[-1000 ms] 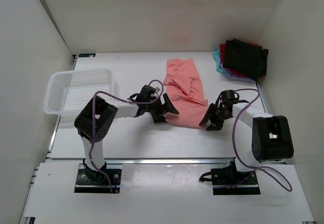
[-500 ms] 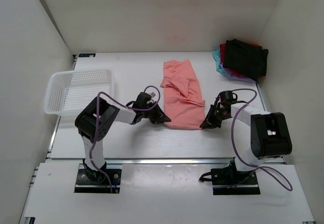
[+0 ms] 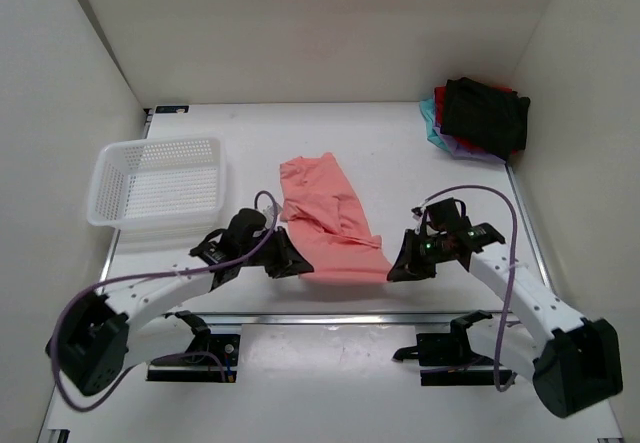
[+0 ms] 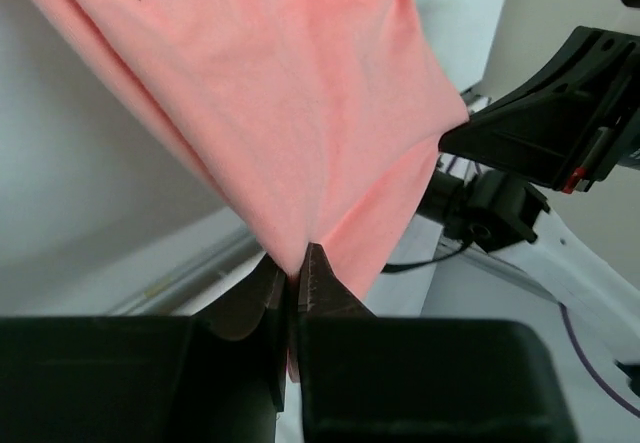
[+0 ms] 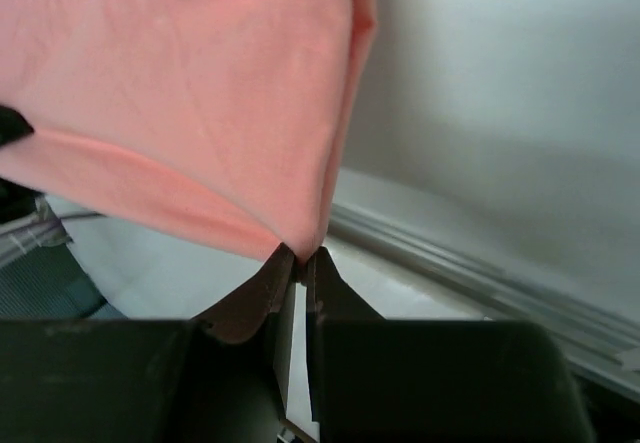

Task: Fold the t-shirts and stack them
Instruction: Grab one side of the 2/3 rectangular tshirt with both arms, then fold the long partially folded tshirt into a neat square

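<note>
- At the near middle of the table, a wrinkled salmon-pink t-shirt, far end angled toward the back left.
- On its near left corner, the left gripper, jaws pinched tight on the cloth.
- On its near right corner, the right gripper, likewise clamped on the hem.
- Between the two, the near hem drawn out in a line.
- In the far right corner, folded t-shirts in a stack, black on top, with red, teal and purple edges showing.
- At far left, a white mesh basket, well apart from the pink cloth.
</note>
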Robot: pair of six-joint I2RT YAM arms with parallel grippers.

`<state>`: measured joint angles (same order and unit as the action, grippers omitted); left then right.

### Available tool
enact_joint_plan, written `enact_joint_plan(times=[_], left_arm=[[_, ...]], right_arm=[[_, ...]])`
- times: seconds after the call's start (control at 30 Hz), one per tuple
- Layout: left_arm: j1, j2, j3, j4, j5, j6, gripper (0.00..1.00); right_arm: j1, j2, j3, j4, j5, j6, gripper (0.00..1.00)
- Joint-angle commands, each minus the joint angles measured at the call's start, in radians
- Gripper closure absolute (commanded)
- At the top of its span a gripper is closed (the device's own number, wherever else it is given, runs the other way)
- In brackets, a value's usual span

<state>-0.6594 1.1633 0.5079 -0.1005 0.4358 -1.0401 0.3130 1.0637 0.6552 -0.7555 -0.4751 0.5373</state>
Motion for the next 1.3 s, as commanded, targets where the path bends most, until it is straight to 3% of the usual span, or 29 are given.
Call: enact_joint_plan(times=[0.0,0.17,0.37,0.57,0.7,0.77,0.8,0.83,0.87,0.9,1.0,1.07,1.17,1.27], left_arm=[[-0.014,-0.126,-0.043,-0.192,-0.054,-0.034,1.0],[-0.045,-0.273,-0.1,-0.229,-0.061,-0.123,1.0],[0.122,-0.324,-0.102,-0.303,-0.025,-0.074,1.0],[0.256,-0.119,0.096,-0.306,0.023,0.041,1.0],[0.378,0.144,0.321,-0.234,0.04,0.077,1.0],[0.412,0.28,0.461,-0.212,0.011,0.097,0.87],[0.426,0.371,0.554,-0.217,-0.002,0.118,0.75],[0.443,0.454,0.604,-0.202,-0.003,0.127,0.26],[0.461,0.488,0.683,-0.185,-0.009,0.13,0.03],[0.471,0.557,0.737,-0.167,0.003,0.114,0.01],[0.503,0.645,0.822,-0.062,0.02,0.048,0.01],[0.501,0.676,0.866,-0.047,0.032,0.04,0.01],[0.495,0.659,0.871,-0.041,0.083,0.034,0.01],[0.472,0.596,0.813,-0.033,0.086,0.032,0.01]], right_arm=[[0.063,-0.091,0.01,-0.174,0.018,0.026,1.0],[0.144,-0.104,0.072,-0.245,-0.005,0.036,1.0],[0.063,0.03,0.196,-0.26,-0.004,-0.083,1.0],[0.023,0.335,0.545,-0.258,0.009,-0.195,1.0],[-0.034,0.6,0.846,-0.242,0.021,-0.221,1.0],[-0.066,0.737,1.019,-0.235,0.043,-0.235,1.0],[-0.077,0.836,1.087,-0.246,0.055,-0.238,1.0],[-0.092,0.887,1.227,-0.26,0.068,-0.238,0.98],[-0.095,0.98,1.371,-0.292,0.09,-0.235,0.87],[-0.097,1.075,1.512,-0.318,0.092,-0.232,0.72],[-0.11,1.235,1.78,-0.411,0.134,-0.223,0.66],[-0.098,1.294,1.854,-0.458,0.167,-0.249,0.65],[-0.074,1.306,1.838,-0.487,0.207,-0.281,0.61],[-0.054,1.233,1.701,-0.412,0.231,-0.301,0.6]])
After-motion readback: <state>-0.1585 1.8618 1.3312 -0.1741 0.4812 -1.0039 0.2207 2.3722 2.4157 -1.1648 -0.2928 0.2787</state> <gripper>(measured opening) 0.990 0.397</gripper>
